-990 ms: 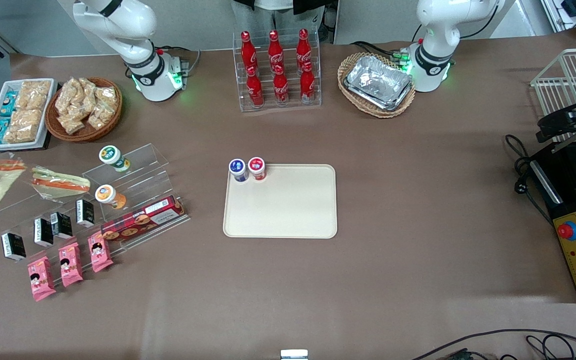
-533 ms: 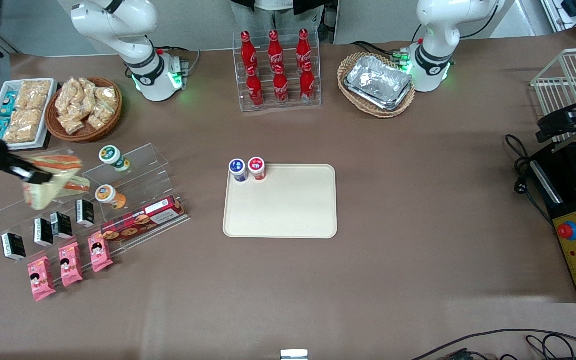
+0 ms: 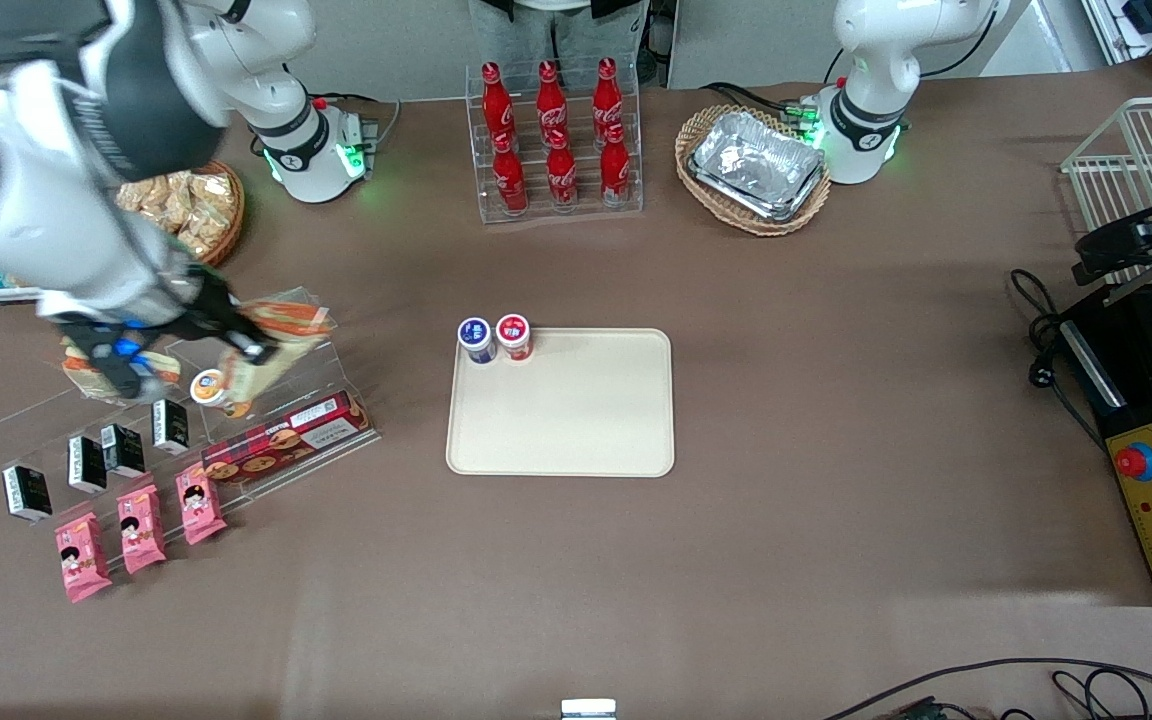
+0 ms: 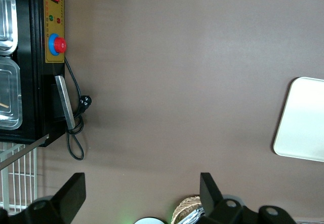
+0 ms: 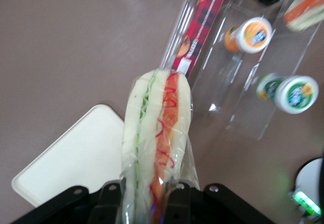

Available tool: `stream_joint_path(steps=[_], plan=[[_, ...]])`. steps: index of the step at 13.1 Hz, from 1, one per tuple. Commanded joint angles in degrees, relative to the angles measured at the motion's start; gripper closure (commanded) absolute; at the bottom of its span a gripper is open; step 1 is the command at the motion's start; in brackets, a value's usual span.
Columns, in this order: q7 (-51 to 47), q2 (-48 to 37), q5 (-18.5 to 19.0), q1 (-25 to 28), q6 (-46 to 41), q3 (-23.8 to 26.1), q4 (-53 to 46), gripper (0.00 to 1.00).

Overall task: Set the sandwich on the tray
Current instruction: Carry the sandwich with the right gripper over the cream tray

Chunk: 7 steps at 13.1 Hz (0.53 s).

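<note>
My gripper (image 3: 236,345) is shut on the sandwich (image 3: 281,325), a plastic-wrapped wedge of white bread with orange and green filling, held in the air above the clear display steps at the working arm's end of the table. In the right wrist view the sandwich (image 5: 159,133) stands up between the black fingers (image 5: 178,203). The cream tray (image 3: 576,420) lies flat mid-table, apart from the gripper; its corner (image 5: 76,158) shows left of the sandwich in that view. A second sandwich (image 3: 86,365) rests on the display, partly hidden by the arm.
Two small capped cups (image 3: 496,338) stand at the tray's corner farthest from the front camera. The clear display (image 3: 266,400) holds cups, a red biscuit box (image 3: 286,440), black cartons and pink packets (image 3: 141,525). Cola bottles (image 3: 556,140) and a foil-tray basket (image 3: 754,165) stand farther back.
The arm has swung in from the table's end toward the tray, carrying the sandwich over the display steps.
</note>
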State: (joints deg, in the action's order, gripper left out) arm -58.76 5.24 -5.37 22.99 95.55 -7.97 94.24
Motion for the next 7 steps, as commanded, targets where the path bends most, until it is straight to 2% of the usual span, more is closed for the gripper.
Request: stream_joint_path(steps=[1, 7], plan=[[-11.17, 4.50, 0.27, 6.61, 5.76, -0.64, -0.37, 0.91], [-26.20, 16.53, -0.17, 15.58, 20.52, -0.55, -0.37, 0.91]])
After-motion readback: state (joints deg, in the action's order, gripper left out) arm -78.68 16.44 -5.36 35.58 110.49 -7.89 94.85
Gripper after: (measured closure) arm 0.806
